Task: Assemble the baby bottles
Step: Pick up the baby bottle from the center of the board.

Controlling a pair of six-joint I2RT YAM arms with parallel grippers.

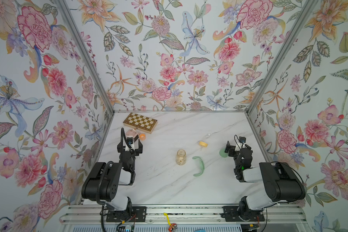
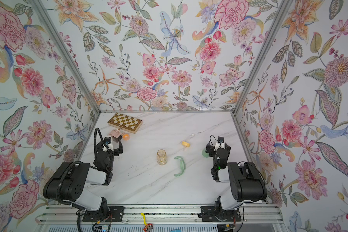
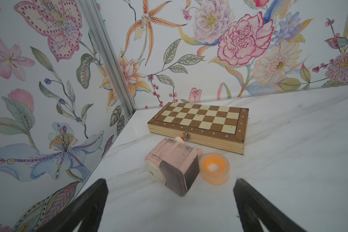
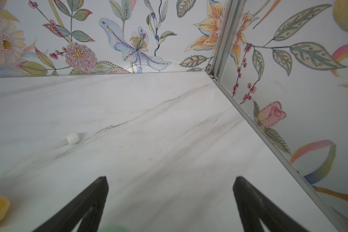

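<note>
Left gripper [image 3: 170, 180] released, empty, arm folded | right gripper [image 4: 170, 177] released, empty, arm folded, above green dome cap [image 1: 221, 154]

The bench [image 1: 169, 190] top is smooth, marble-look white with grey veins and a soft sheen. On it the bottle body [image 1: 181, 157] is clear, glossy amber plastic. Just beside the bottle body, the handle ring [image 1: 201, 166] is smooth, translucent green plastic. Well away from the bottle body, the chessboard box [image 3: 197, 120] is wood with a small metal clasp [image 3: 186, 136], and the pink cube [image 3: 173, 166] looks matt and scuffed. The walls [image 1: 169, 50] look like printed paper.
</note>
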